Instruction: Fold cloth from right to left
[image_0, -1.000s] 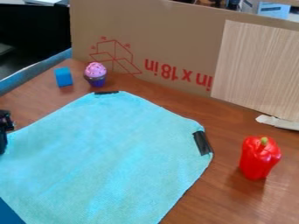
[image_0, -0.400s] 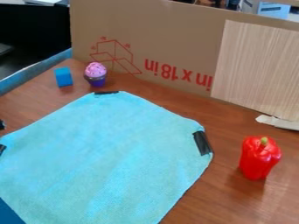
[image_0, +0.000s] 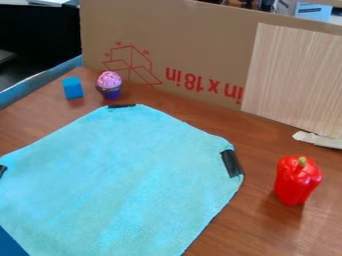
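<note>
A light blue cloth (image_0: 123, 182) lies spread flat over the left and middle of the wooden table, its lower part cut off by the view's bottom edge. Black tape marks its far corner (image_0: 121, 106), its right corner (image_0: 232, 163) and its left corner (image_0: 2, 170) at the view's left edge. No fold shows in it.
On the table (image_0: 220, 235), a red bell pepper (image_0: 296, 180) stands right of the cloth. A blue cube (image_0: 73, 88) and a toy cupcake (image_0: 109, 85) sit behind its far corner. A cardboard panel (image_0: 200, 30) walls off the back.
The black gripper at the left edge has moved left, out of view, uncovering the cloth's taped left corner. The cloth's main spread and the other objects have stayed put.
</note>
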